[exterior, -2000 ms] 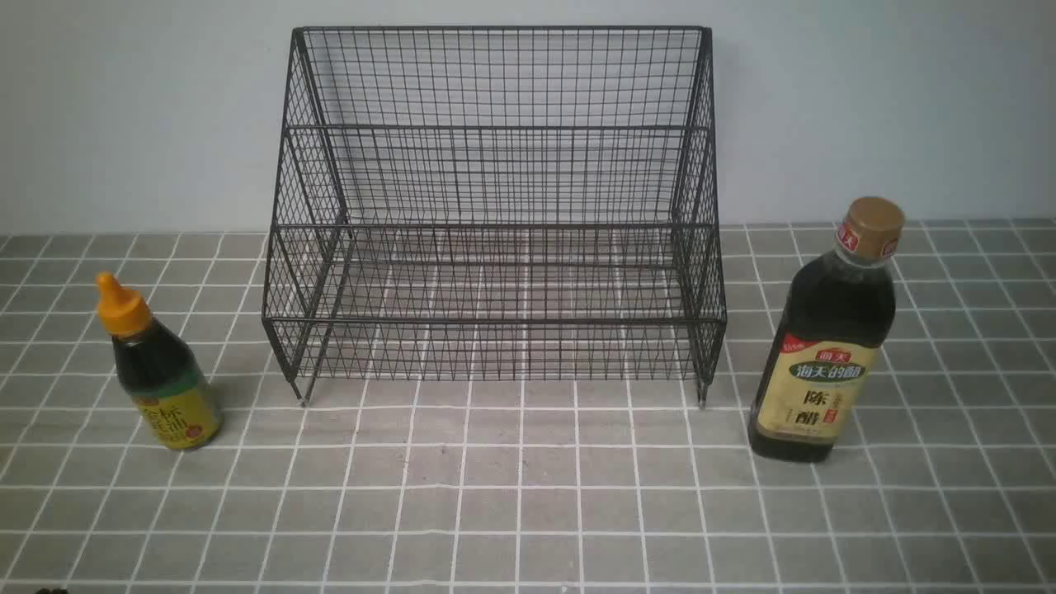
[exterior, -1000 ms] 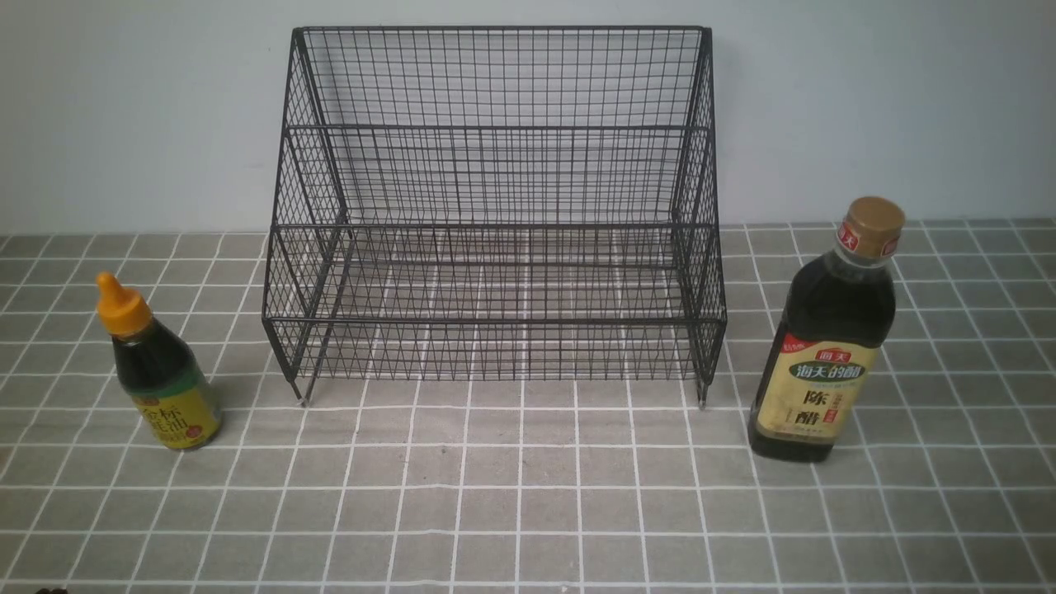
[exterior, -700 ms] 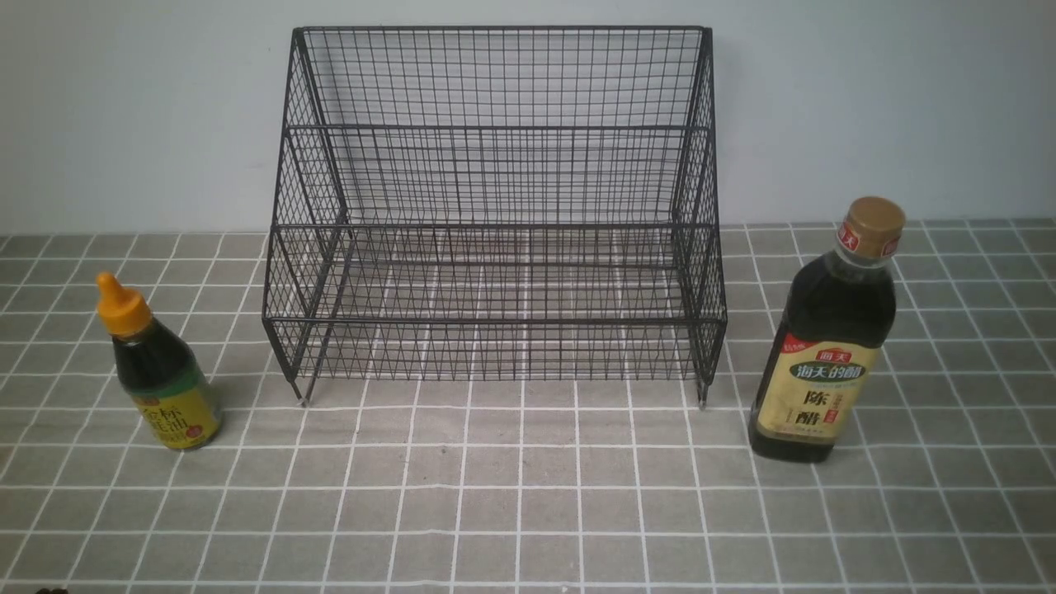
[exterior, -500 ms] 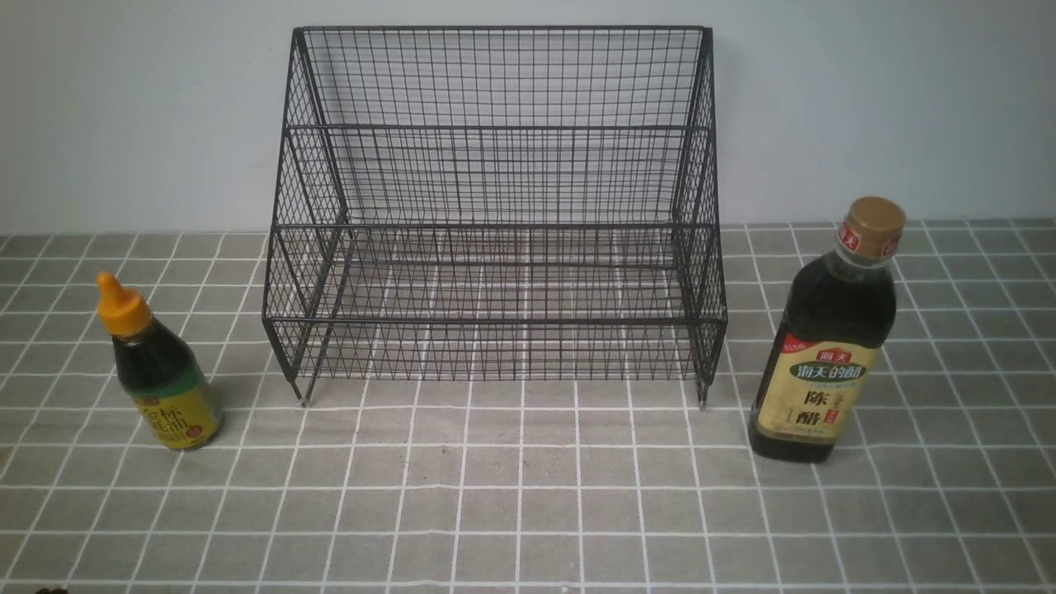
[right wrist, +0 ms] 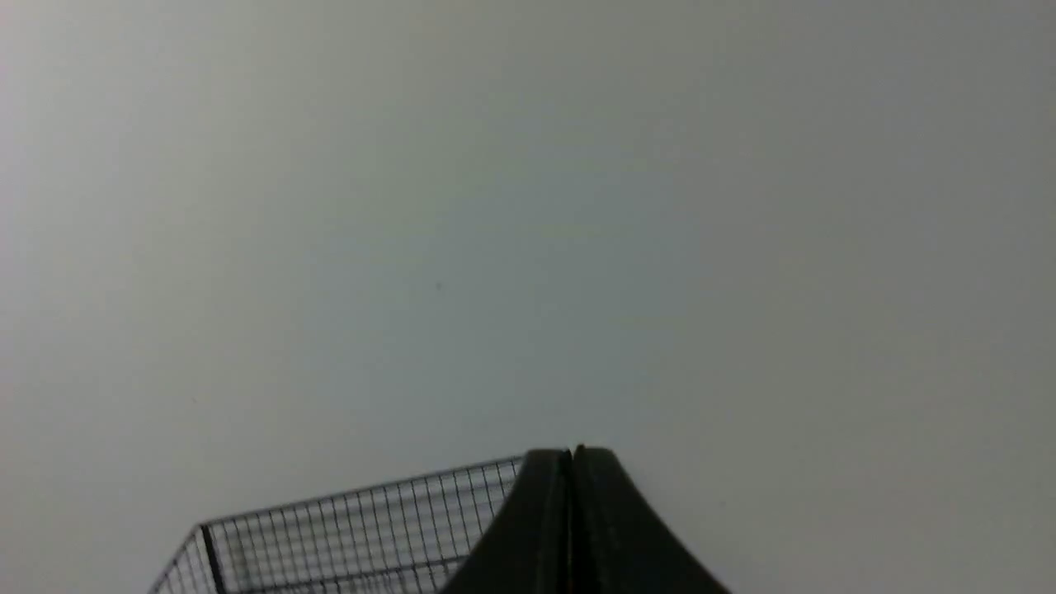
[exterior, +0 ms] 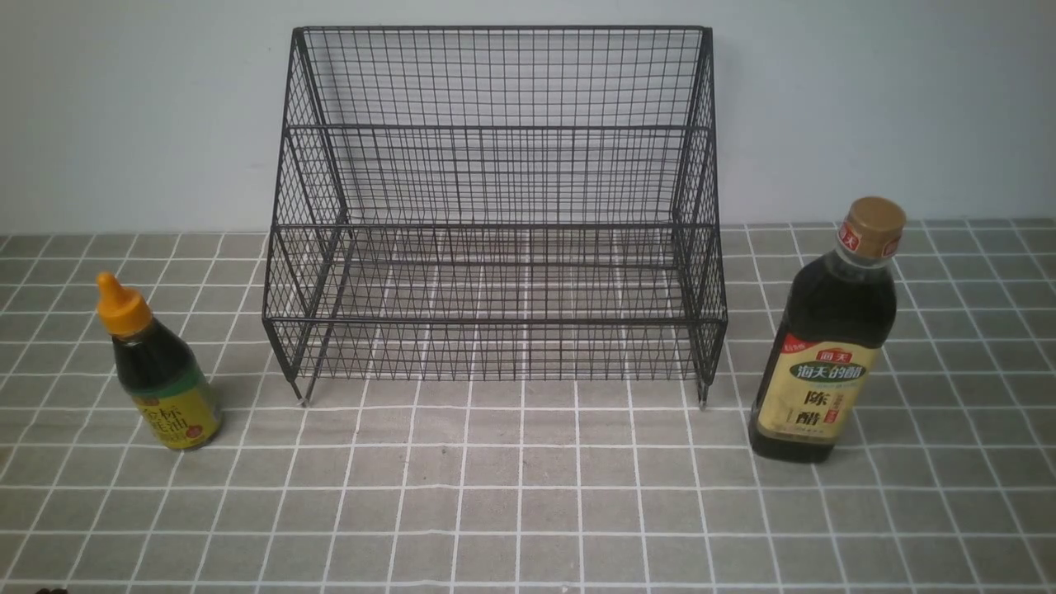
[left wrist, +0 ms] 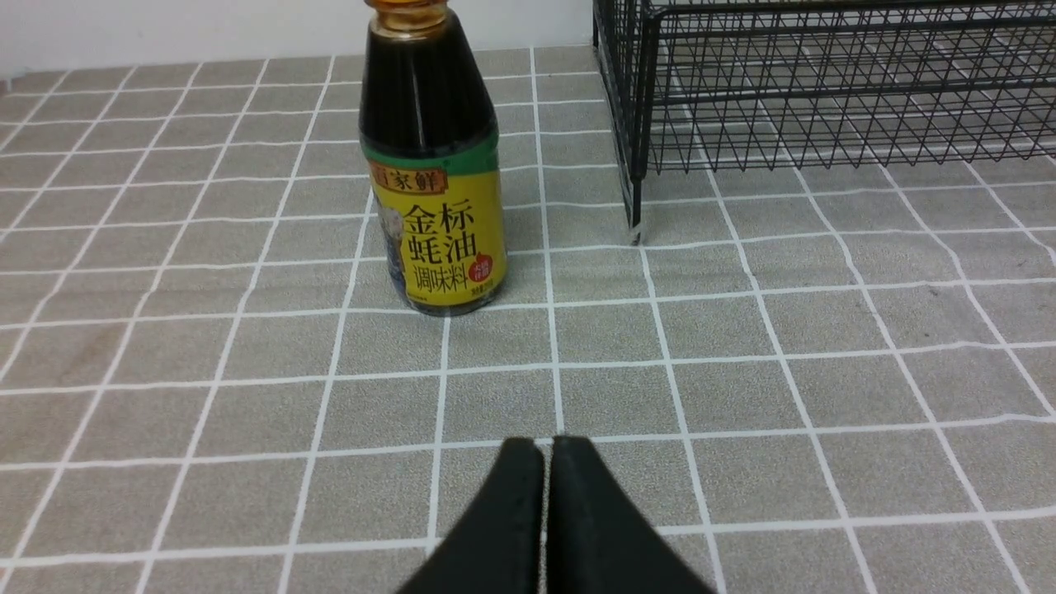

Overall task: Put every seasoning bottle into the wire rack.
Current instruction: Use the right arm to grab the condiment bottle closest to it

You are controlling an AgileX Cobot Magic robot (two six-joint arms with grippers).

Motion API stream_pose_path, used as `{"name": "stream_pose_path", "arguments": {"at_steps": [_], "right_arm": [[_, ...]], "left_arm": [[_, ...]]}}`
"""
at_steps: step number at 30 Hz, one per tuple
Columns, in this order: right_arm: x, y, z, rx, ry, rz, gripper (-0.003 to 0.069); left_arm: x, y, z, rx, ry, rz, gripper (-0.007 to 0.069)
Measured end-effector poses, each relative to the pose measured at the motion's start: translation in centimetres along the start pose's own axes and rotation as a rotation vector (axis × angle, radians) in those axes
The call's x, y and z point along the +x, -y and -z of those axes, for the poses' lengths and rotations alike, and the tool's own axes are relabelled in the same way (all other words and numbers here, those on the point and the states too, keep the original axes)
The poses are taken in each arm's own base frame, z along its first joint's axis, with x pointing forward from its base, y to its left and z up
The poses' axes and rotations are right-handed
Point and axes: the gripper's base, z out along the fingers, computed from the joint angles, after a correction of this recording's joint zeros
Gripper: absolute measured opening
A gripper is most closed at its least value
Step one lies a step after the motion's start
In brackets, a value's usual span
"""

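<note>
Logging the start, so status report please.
Both end effectors shut; tall bottle and short bottle standing outside wire rack; nothing visibly blocking.

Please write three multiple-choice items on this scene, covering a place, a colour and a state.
1. Where is the tall bottle?
A. Right of the rack
B. Left of the rack
C. Inside the rack

2. What colour is the short bottle's cap?
A. Green
B. White
C. Orange

3. How is the left gripper?
A. Wide open
B. Shut, holding nothing
C. Gripping a bottle

1: A, the tall bottle stands there on the table.
2: C, the short bottle shows it.
3: B, the left gripper's tips meet, with no bottle between.
</note>
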Motion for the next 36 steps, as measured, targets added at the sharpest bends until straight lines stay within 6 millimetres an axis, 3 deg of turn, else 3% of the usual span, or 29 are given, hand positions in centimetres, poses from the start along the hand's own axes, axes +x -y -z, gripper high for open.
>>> {"name": "stream_pose_path", "arguments": {"at_steps": [3,7,8,10,11,12,14,15,17,19,22,25,28,31,36], "right_arm": [[-0.8,-0.1,-3.0,0.044,-0.180,0.052,0.0008],[-0.3,-0.4,-7.8,0.050,-0.405,0.069,0.0013],[-0.5,-0.9,-9.3,0.032,-0.445,0.079,0.0018],[-0.4,-1.3,-10.5,0.013,-0.474,0.094,0.0024],[-0.1,-2.1,-12.3,-0.022,-0.520,0.122,0.0038],[-0.1,-2.1,-12.3,-0.022,-0.520,0.122,0.0038],[-0.3,-3.3,-14.7,-0.069,-0.534,0.141,0.0083],[-0.1,-3.3,-14.9,-0.072,-0.541,0.143,0.0083],[-0.1,-4.0,-16.7,-0.091,-0.546,0.155,0.0167],[0.0,-4.1,-17.2,-0.096,-0.552,0.175,0.0204],[0.8,-4.2,-18.6,-0.114,-0.574,0.233,0.0344],[2.4,-4.1,-20.0,-0.126,-0.620,0.276,0.0463],[3.9,-3.5,-21.0,-0.099,-0.676,0.300,0.0533],[5.4,-2.0,-21.7,-0.034,-0.732,0.285,0.0577],[6.5,-1.5,-22.0,-0.011,-0.764,0.257,0.0583]], "left_arm": [[0.0,0.0,0.0,0.000,0.000,0.000,-0.0007],[0.0,0.0,0.0,0.000,0.000,0.000,-0.0007],[0.0,0.0,0.0,0.000,0.000,0.000,-0.0007],[0.0,0.0,0.0,0.000,0.000,0.000,-0.0007],[0.0,0.0,0.0,0.000,0.000,0.000,-0.0007],[0.0,0.0,0.0,0.000,0.000,0.000,-0.0007],[0.0,0.0,0.0,0.000,0.000,0.000,-0.0007],[0.0,0.0,0.0,0.000,0.000,0.000,-0.0007],[0.0,0.0,0.0,0.000,0.000,0.000,-0.0007],[0.0,0.0,0.0,0.000,0.000,0.000,-0.0007],[0.0,0.0,0.0,0.000,0.000,0.000,-0.0007],[0.0,0.0,0.0,0.000,0.000,0.000,-0.0007],[0.0,0.0,0.0,0.000,0.000,0.000,-0.0007],[0.0,0.0,0.0,0.000,0.000,0.000,-0.0007],[0.0,0.0,0.0,0.000,0.000,0.000,-0.0007]]}}
